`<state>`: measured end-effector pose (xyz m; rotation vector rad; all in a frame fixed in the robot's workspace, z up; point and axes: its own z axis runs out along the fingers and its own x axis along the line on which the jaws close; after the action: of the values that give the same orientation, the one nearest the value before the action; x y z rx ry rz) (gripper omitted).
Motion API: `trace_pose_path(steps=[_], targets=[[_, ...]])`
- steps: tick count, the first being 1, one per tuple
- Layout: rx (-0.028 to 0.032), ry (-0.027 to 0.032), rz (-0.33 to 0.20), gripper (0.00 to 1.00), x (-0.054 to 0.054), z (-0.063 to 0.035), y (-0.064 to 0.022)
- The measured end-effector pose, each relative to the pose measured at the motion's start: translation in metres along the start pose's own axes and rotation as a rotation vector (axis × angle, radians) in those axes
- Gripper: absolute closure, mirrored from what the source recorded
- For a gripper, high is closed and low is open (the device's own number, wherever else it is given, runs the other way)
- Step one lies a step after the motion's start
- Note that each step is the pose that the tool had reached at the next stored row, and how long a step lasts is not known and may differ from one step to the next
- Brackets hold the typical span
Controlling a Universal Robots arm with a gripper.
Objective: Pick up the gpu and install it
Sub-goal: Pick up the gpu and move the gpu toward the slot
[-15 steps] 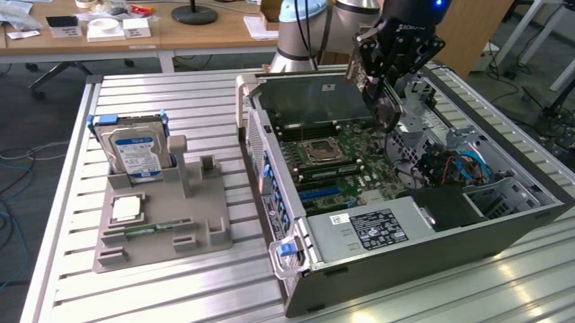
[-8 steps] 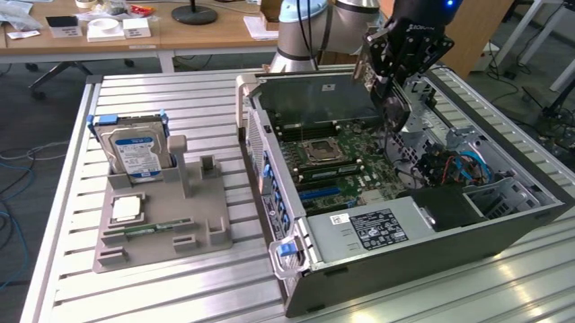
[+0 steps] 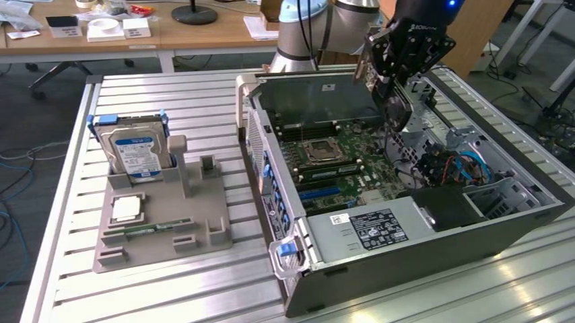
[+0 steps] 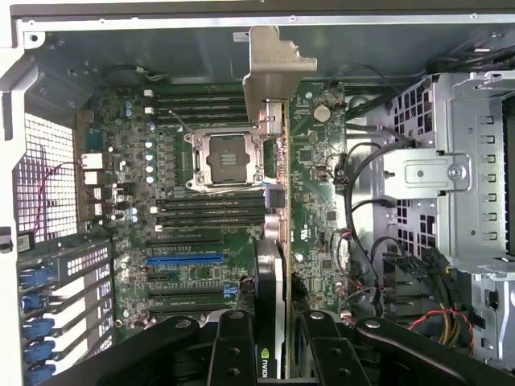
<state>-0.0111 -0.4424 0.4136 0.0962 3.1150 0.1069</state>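
Observation:
My gripper [image 3: 392,79] hangs over the open computer case [image 3: 422,252], shut on the gpu [image 3: 394,113]. The card hangs on edge from the jaws, above the motherboard [image 3: 334,161] and not touching it. In the wrist view the gpu [image 4: 278,217] appears edge-on between my two black fingers [image 4: 233,350], its metal bracket [image 4: 272,68] pointing toward the case's rear wall. It lines up along the motherboard [image 4: 193,201], beside the empty CPU socket [image 4: 223,159]. A blue expansion slot [image 4: 185,259] lies off to the side of the card.
A metal drive cage [image 4: 451,177] and loose cables [image 4: 438,322] crowd one side of the case. On the slatted table, a grey holder [image 3: 166,222] carries a silver hard drive [image 3: 137,153], a processor chip [image 3: 126,208] and a green memory stick [image 3: 148,229].

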Motion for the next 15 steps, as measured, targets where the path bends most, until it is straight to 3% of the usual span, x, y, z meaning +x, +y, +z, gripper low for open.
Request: trace_pose_path(steps=[5, 15], targets=[[-0.0001, 0.0, 0.0, 0.73, -0.003, 0.0001, 0.0002], [-0.0001, 0.0, 0.0, 0.73, -0.023, 0.0006, 0.0014]])
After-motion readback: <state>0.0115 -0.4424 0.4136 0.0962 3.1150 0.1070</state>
